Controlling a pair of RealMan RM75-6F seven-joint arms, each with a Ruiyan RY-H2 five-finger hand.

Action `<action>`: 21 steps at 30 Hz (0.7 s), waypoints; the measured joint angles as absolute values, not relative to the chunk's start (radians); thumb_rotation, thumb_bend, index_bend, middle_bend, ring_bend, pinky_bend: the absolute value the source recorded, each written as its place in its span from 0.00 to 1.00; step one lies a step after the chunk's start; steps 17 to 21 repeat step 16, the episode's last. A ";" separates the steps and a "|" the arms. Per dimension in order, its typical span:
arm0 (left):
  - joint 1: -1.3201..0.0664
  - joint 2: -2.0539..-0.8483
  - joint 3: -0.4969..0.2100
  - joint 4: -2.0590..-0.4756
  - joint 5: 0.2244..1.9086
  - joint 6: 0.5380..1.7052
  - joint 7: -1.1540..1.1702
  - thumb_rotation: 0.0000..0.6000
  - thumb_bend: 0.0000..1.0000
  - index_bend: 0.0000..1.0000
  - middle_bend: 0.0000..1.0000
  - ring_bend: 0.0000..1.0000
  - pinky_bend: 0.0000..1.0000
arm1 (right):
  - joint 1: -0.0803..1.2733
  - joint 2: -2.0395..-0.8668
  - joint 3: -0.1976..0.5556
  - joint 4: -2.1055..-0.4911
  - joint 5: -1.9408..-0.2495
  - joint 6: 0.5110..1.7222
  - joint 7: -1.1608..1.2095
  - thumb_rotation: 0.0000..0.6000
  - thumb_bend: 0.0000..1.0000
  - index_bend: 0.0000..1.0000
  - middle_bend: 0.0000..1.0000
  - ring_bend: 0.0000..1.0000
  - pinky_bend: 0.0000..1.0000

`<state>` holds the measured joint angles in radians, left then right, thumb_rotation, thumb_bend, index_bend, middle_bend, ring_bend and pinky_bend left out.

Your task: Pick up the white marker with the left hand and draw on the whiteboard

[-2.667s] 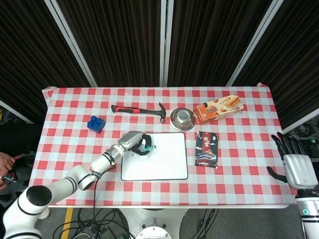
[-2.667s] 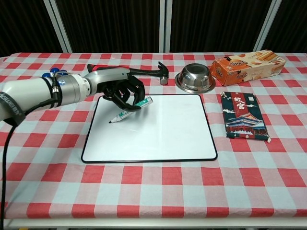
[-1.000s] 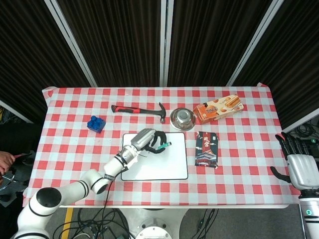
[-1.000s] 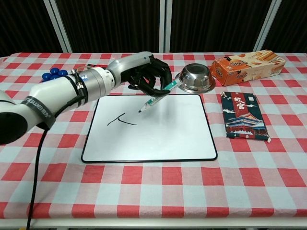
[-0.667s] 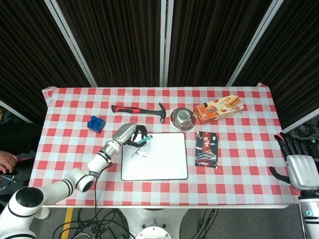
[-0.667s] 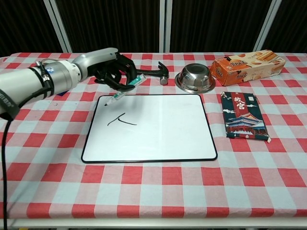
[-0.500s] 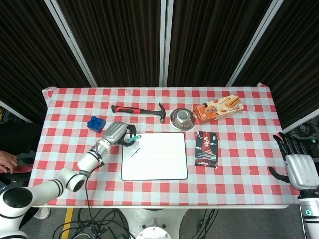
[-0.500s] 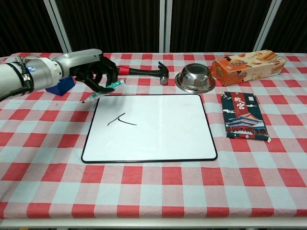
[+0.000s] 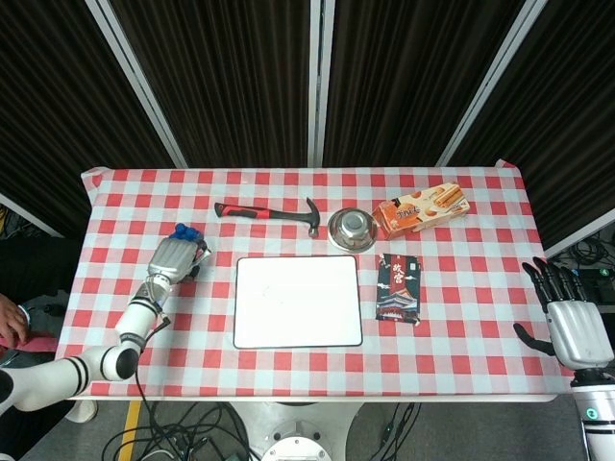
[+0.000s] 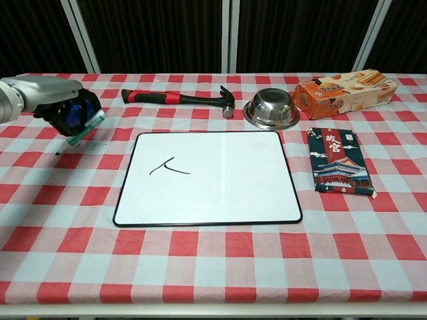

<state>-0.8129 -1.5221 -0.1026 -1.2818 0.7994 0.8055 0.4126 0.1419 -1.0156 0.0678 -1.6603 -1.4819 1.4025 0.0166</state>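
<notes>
The whiteboard [image 10: 220, 177] lies flat at the table's middle and carries a short black angled stroke [image 10: 169, 167] near its left side. In the head view the whiteboard [image 9: 298, 301] looks blank. My left hand [image 10: 61, 104] is well left of the board and grips the white marker [image 10: 85, 128], which slants down-left with its tip just above the cloth. From above, the left hand [image 9: 171, 259] sits right by the blue block [image 9: 188, 232]. My right hand [image 9: 575, 327] hangs off the table's right edge, fingers spread and holding nothing.
A red-and-black hammer [image 10: 180, 97] lies behind the board. A steel bowl [image 10: 271, 109] and an orange biscuit box [image 10: 343, 87] stand at the back right. A dark printed packet [image 10: 337, 160] lies right of the board. The blue block [image 10: 72, 115] shows behind my left hand.
My left hand drew a black stroke on the board, then carried the marker off the board leftward to beside the blue block. The right hand has barely moved.
</notes>
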 measured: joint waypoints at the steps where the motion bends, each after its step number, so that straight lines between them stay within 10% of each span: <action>1: -0.808 -1.505 -0.107 -1.326 0.773 0.818 0.427 1.00 0.35 0.12 0.15 0.28 0.42 | 0.137 -1.015 0.066 -1.659 -1.483 1.409 0.019 1.00 0.15 0.00 0.01 0.00 0.00; 16: -0.386 -1.148 -0.039 -1.635 1.105 1.377 0.166 1.00 0.10 0.13 0.16 0.20 0.23 | 0.094 -1.020 0.060 -1.624 -1.468 1.446 0.049 1.00 0.15 0.00 0.01 0.00 0.00; 21: -0.386 -1.148 -0.039 -1.635 1.105 1.377 0.166 1.00 0.10 0.13 0.16 0.20 0.23 | 0.094 -1.020 0.060 -1.624 -1.468 1.446 0.049 1.00 0.15 0.00 0.01 0.00 0.00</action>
